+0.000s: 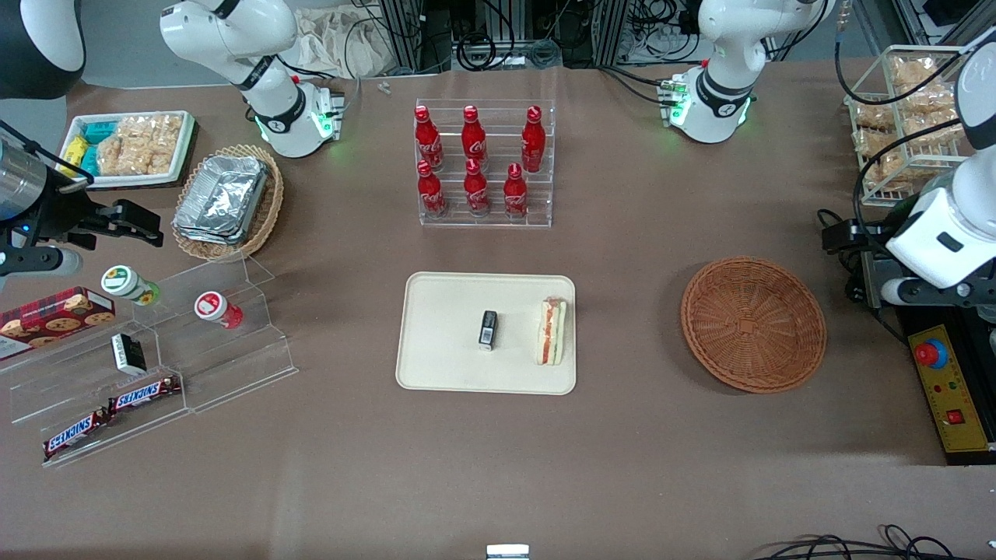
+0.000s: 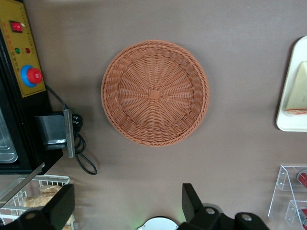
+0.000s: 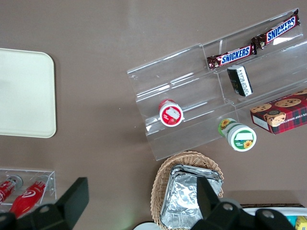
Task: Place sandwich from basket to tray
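The sandwich (image 1: 552, 330), a white-bread wedge with orange and green filling, lies on the cream tray (image 1: 436, 373) near the tray edge that faces the basket. In the left wrist view the sandwich (image 2: 300, 88) and a strip of the tray (image 2: 288, 122) show at the frame's edge. The reddish-brown wicker basket (image 1: 753, 323) (image 2: 155, 92) holds nothing. My left gripper (image 1: 844, 233) (image 2: 127, 206) hangs open and empty above the table, off the basket's rim toward the working arm's end and farther from the front camera than the basket.
A small black object (image 1: 488, 329) lies mid-tray. An acrylic rack of red cola bottles (image 1: 482, 163) stands farther back than the tray. A yellow control box (image 1: 945, 389) and a wire rack of snacks (image 1: 906, 117) sit at the working arm's end.
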